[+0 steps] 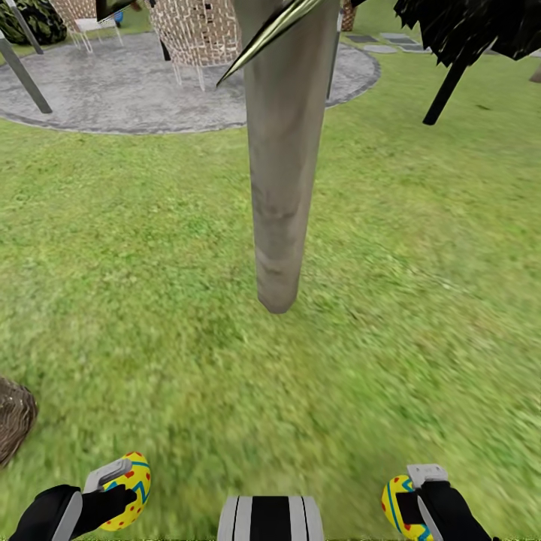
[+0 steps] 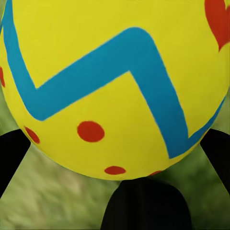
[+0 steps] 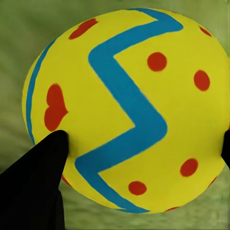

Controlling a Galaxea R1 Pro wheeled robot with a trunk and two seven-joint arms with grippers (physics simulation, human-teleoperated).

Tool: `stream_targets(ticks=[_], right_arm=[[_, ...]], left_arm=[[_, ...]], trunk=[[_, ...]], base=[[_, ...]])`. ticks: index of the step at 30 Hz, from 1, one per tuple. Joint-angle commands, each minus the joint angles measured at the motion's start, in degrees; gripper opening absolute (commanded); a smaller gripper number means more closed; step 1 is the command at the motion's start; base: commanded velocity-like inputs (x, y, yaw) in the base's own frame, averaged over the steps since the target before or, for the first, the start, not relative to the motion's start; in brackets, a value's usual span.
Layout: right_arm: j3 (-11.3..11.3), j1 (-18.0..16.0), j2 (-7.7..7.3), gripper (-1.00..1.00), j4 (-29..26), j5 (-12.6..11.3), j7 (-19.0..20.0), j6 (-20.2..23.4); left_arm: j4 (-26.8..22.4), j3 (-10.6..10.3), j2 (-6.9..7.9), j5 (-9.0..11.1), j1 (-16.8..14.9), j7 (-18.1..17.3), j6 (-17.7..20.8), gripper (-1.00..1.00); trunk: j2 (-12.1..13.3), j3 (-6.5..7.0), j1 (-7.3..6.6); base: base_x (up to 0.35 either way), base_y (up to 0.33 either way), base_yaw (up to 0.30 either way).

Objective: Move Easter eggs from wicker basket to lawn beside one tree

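Observation:
A pale grey-brown tree trunk (image 1: 282,188) rises from the lawn (image 1: 413,300) straight ahead of me, its base near the middle of the head view. My left gripper (image 1: 120,492) at the bottom left is shut on a yellow Easter egg (image 1: 129,490) with a blue zigzag and red dots; up close the egg (image 2: 115,86) sits between dark fingers (image 2: 12,158). At the bottom right, my right gripper (image 1: 409,507) is shut on a second egg (image 1: 396,505), also seen large (image 3: 129,110) against grass. The wicker basket (image 1: 11,421) peeks in at the left edge.
A grey round paved area (image 1: 150,90) with white chairs and a wicker-patterned structure (image 1: 199,30) lies beyond the trunk. A dark leaning trunk (image 1: 447,90) under a black crown stands at the upper right. Open grass surrounds the tree base.

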Motion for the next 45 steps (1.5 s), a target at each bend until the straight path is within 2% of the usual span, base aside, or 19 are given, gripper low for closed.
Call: stream_targets(ticks=[1,6,7,16,17,26,37,45], right_arm=[[0.02,0.01,0.00,-1.00,0.75,-0.31,-0.04,0.21],[0.02,0.01,0.00,-1.00,0.75,-0.31,-0.04,0.21],[0.02,0.01,0.00,-1.00,0.75,-0.31,-0.04,0.21],[0.02,0.01,0.00,-1.00,0.84,-0.31,-0.04,0.21],[0.02,0.01,0.00,1.00,0.84,-0.31,-0.04,0.17],[0.02,0.01,-0.09,1.00,0.84,-0.31,-0.04,0.21],[0.02,0.01,0.00,1.00,1.01,-0.31,-0.04,0.21],[0.02,0.01,0.00,1.00,1.04,-0.31,-0.04,0.21]], left_arm=[[-0.03,0.10,-0.02,-0.12,-0.04,-0.32,0.28,-1.00],[-0.10,0.12,-0.02,-0.12,-0.04,-0.48,0.28,-1.00],[-0.27,0.12,-0.02,-0.09,-0.04,-0.50,0.25,1.00],[-0.65,0.19,0.03,0.06,-0.04,-0.58,0.28,1.00],[-0.65,0.19,0.01,0.06,-0.04,-0.58,0.28,1.00],[-0.42,0.19,-0.02,0.06,-0.04,-0.58,0.26,1.00],[-0.40,0.16,-0.02,0.05,-0.04,-0.58,0.19,1.00],[-0.38,0.15,-0.02,0.06,-0.06,-0.51,0.19,1.00]], trunk=[[-0.03,-0.27,0.03],[-0.07,-0.94,0.11],[-0.07,-0.94,0.11],[-0.07,-0.94,0.11],[-0.07,-0.94,0.11],[-0.07,-0.94,0.11],[0.08,1.50,-0.18],[0.19,3.27,-0.38]], base=[[0.000,0.000,0.000],[0.000,0.000,0.000],[0.000,0.000,0.000],[0.000,0.000,0.000],[0.000,0.000,0.000],[0.000,0.000,0.000],[0.000,0.000,0.000],[-0.150,0.011,0.000]])
